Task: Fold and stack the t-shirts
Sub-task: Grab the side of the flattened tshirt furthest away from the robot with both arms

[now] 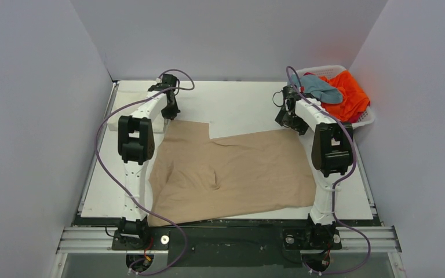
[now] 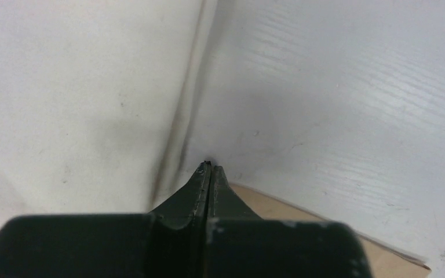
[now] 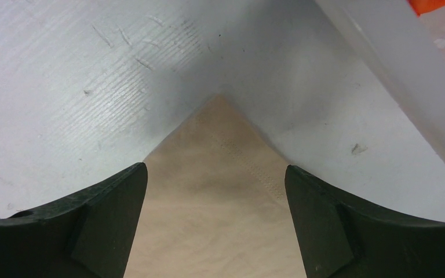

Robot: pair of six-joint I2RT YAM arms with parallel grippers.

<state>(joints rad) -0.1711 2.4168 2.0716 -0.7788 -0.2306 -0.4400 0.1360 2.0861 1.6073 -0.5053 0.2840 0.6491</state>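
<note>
Item 1: tan t-shirt (image 1: 237, 174). It lies opened out and rumpled across the middle of the white table (image 1: 237, 104), with its hem toward 3 o'clock. I see one short sleeve jutting toward 11 o'clock.

Item 2: left gripper (image 1: 171, 110). It is down at the shirt's 11 o'clock corner. In the left wrist view the claw (image 2: 210, 165) is clenched, tips pressed together, with tan cloth showing just under its right side. I cannot tell whether any fabric is caught between the tips.

Item 3: right gripper (image 1: 287, 120). It sits at the shirt's 1 o'clock corner. My right wrist view shows it released, its fingers (image 3: 110, 214) standing wide on either side of the pointed tan corner.

Item 4: orange t-shirt (image 1: 350, 92) and grey-blue t-shirt (image 1: 318, 87). Both are heaped unfolded in the white basket (image 1: 366, 119) at the table's 2 o'clock corner, the grey-blue one draped over the rim.
</note>
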